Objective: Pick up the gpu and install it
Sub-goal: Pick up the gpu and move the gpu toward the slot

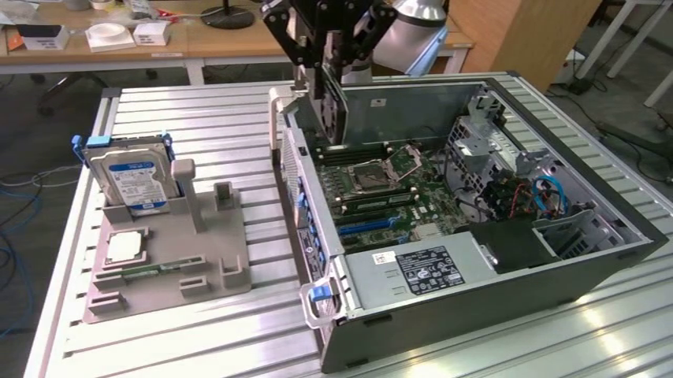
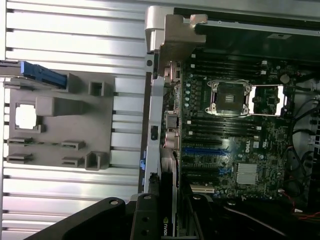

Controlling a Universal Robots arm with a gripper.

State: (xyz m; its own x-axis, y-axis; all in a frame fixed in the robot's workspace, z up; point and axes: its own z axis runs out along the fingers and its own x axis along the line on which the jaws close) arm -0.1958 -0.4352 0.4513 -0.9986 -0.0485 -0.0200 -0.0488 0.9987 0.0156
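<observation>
- Closest to the wrist camera is the gripper (image 2: 167, 222), its jaws part-way closed and clamped on the gpu (image 1: 334, 102). They pinch the card by its two flat faces, most likely so that the lower connector edge hangs free.
- That card is held upright on edge, high over the rear corner of the open computer case (image 1: 589, 260). It is above the motherboard (image 1: 395, 197) and looks clear of it, so it is not seated in any slot.
- Its silver end bracket (image 2: 176, 35) sits by the case's port-side wall, the side a bracket has to meet.
- From the wrist view, the card's length runs across the blue slot (image 2: 202, 149) rather than along it, so I judge the two are not lined up.
- With the case lying on its side and its panel off, the slots face upward, which suits an approach from above.
- At the exterior view's left, a grey holder (image 1: 169, 276) props the hard drive (image 1: 131, 177) upright and keeps the CPU chip (image 1: 126, 246) flat, well apart from the gripper.
</observation>
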